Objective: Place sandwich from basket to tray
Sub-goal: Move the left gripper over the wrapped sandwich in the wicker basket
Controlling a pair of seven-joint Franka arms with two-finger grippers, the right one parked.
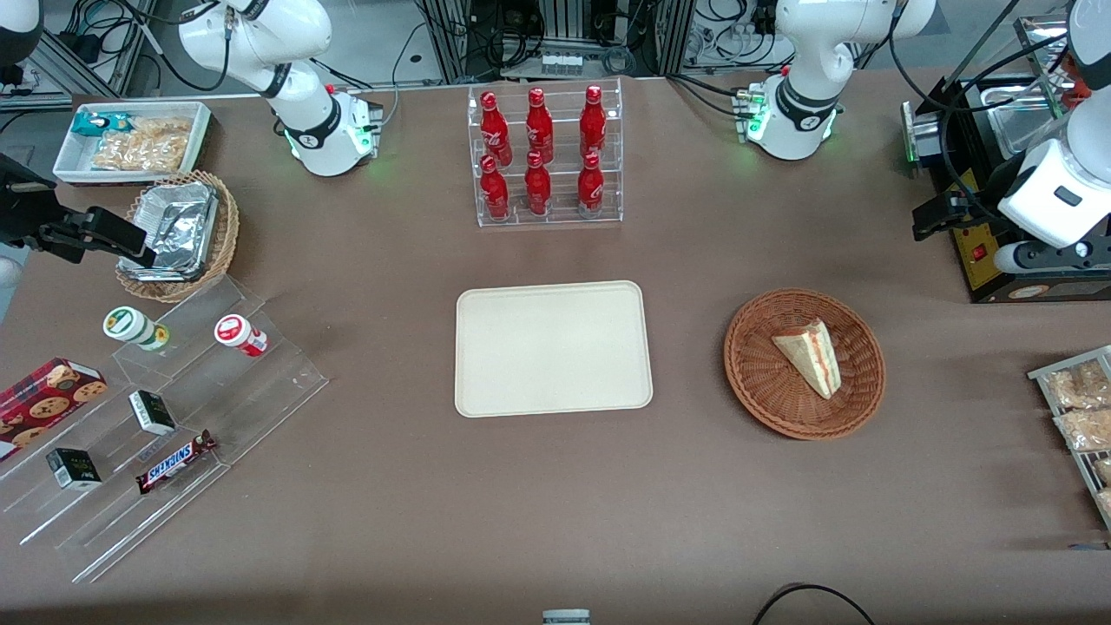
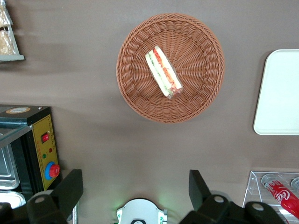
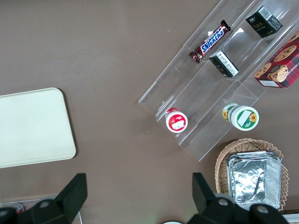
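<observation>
The sandwich, a pale bread wedge with red and green filling along its cut edge, lies in the round reddish-brown basket. The cream tray lies flat at the table's middle, beside the basket toward the parked arm's end, with nothing on it. My left gripper hangs high over the table, farther from the front camera than the basket and toward the working arm's end. Its fingers stand wide open with only bare table between them.
A clear rack of red bottles stands farther from the front camera than the tray. A black appliance sits next to my gripper. A wire rack of snack packets lies at the working arm's end. Acrylic steps and a foil-tray basket are at the parked arm's end.
</observation>
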